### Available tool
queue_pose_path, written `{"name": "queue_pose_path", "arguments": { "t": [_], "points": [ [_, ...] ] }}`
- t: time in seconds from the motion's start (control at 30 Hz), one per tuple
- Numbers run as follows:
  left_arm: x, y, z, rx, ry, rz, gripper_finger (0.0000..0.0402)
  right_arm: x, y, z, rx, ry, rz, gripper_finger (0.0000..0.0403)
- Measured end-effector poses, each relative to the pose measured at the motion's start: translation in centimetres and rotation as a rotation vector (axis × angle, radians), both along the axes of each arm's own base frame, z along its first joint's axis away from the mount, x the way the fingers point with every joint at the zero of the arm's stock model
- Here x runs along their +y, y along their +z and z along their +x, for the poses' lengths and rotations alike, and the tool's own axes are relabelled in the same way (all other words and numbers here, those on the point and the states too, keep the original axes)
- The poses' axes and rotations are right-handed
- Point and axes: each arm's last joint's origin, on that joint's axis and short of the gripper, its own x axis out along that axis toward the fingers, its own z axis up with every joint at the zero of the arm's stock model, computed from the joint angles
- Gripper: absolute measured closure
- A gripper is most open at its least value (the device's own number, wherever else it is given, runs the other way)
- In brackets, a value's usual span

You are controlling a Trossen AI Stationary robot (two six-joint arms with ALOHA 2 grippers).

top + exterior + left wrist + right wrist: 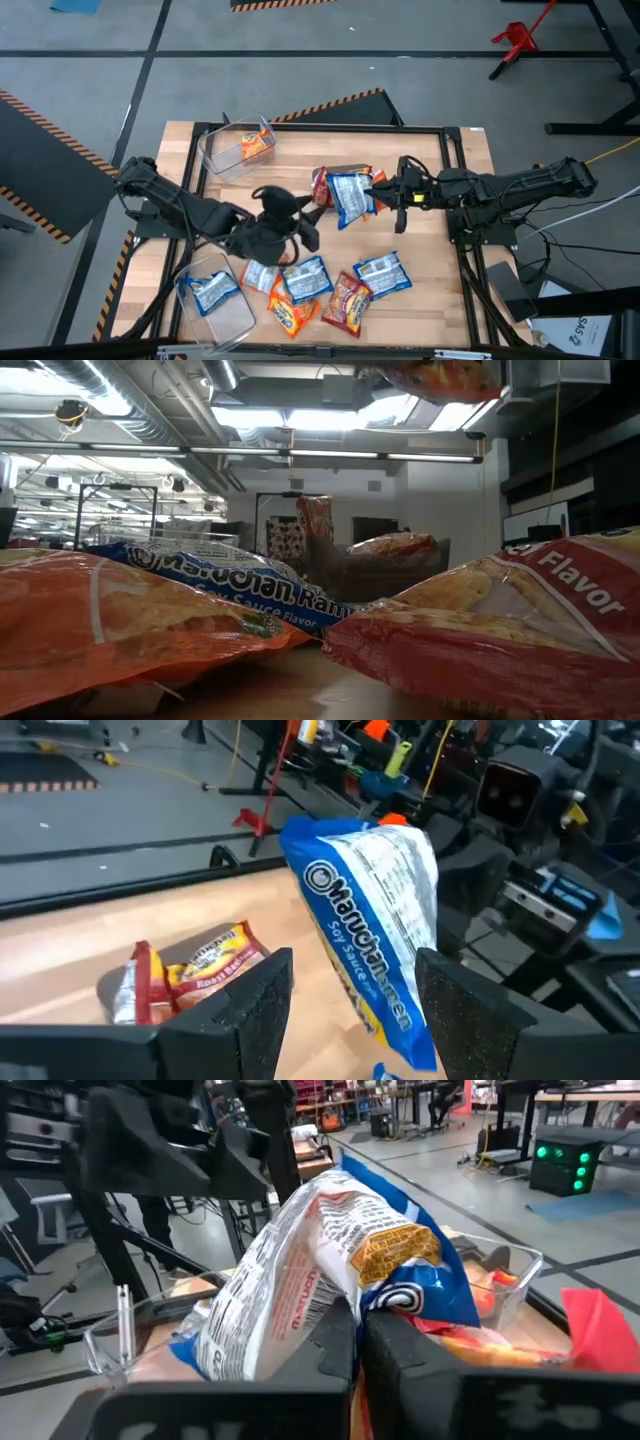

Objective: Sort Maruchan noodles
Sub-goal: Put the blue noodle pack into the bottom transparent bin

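Observation:
My right gripper [376, 190] [358, 1330] reaches in from the table's right and is shut on a blue-and-white Maruchan packet [350, 198] [375, 910] at mid-table. My left gripper [308, 226] [350, 1010] is open just left of that packet. In the left wrist view the packet's lower end shows between its two fingers, and I cannot tell whether it touches them. A red packet [321, 185] [190, 970] lies flat beside them. Several orange, red and blue packets [330, 290] lie flat near the table's near edge. My right gripper pinches the blue-and-white packet by its right-hand end [400, 1298] between the two fingers, coming level from the table's right. The packet stands out ahead of the fingers, crumpled at the hold, and appears lifted off the wood in the left wrist view.
A clear bin [237, 148] at the far left holds an orange packet [256, 146]. Another clear bin [222, 300] at the near left holds a blue packet [211, 290]. A dark frame [452, 180] borders the table. In the low view, packets [120, 620] fill the foreground.

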Motion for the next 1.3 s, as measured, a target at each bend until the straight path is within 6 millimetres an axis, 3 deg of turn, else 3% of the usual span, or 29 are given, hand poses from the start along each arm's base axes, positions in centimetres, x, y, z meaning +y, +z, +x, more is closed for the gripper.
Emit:
{"name": "queue_pose_path", "arguments": {
  "t": [0.13,0.27,0.47,0.7,1.3],
  "points": [
    [0.7,-0.7,1.4,-0.062,-0.089,-0.076,0.0195,0.1,0.2,0.0,-0.022,0.017,0.005,0.0403],
    [1.7,-1.6,2.5,-0.168,-0.269,-0.043,0.0195,0.1,0.5,0.0,-0.05,0.023,0.009,0.0403],
    [4.7,-4.5,1.2,-0.211,-0.202,-0.024,0.0195,0.1,0.7,-0.2,-0.062,0.042,0.017,0.0403],
    [5.7,-5.6,-0.4,-0.283,-0.181,-0.036,0.0195,0.1,0.7,-0.2,-0.061,0.039,0.016,0.0403],
    [7.5,-7.7,2.6,-0.546,-0.339,-0.006,0.0195,0.0,0.8,-0.1,-0.073,0.021,0.01,0.0403]
  ]
}}
